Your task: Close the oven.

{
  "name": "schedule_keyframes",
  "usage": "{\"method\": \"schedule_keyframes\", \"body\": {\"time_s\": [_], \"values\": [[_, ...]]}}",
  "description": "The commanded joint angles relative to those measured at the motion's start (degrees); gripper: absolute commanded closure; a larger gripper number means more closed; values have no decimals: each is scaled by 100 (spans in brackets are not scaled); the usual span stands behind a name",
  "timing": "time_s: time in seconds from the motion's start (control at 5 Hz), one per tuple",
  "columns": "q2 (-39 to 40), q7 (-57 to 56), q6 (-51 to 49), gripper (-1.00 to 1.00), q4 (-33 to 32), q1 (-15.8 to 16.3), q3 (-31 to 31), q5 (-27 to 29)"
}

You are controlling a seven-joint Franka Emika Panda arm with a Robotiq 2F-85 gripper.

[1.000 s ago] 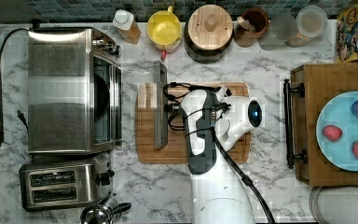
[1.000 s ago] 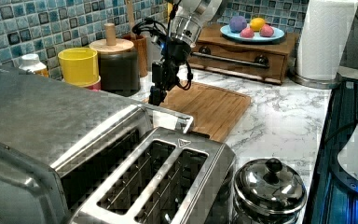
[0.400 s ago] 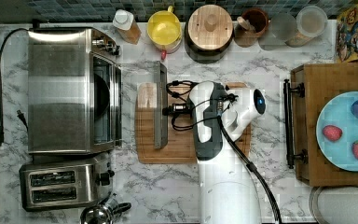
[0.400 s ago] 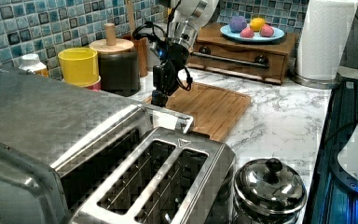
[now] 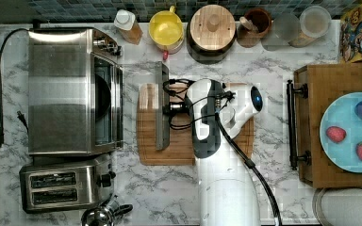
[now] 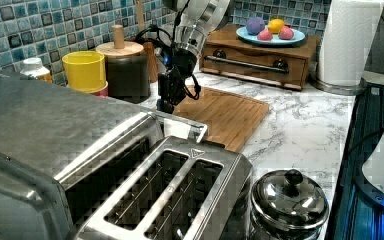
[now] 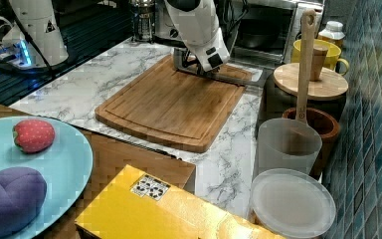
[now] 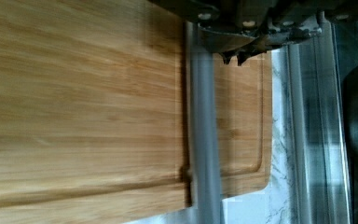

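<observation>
Plainly open, the oven (image 5: 70, 92) sits at the top view's left, its door dropped flat and the bar handle (image 5: 161, 107) hanging over the left edge of the cutting board (image 5: 151, 150). From the bottom centre of the top view the arm (image 5: 224, 188) reaches up, its wrist bent toward the top view's left so the gripper (image 5: 167, 107) meets the handle about mid-length. In the wrist view the fingertips (image 8: 233, 55) sit right at the bar; whether they clamp it cannot be told. A toaster (image 5: 63, 186) stands just below the oven in the top view.
</observation>
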Motion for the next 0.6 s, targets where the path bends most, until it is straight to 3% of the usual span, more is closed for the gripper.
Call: {"method": "schedule_keyframes", "body": {"time_s": [0.2,0.6], "values": [[-345,765,-470,100,498,290,348,-110],[-762,1030,-750,100,540,587,628,-380]]}}
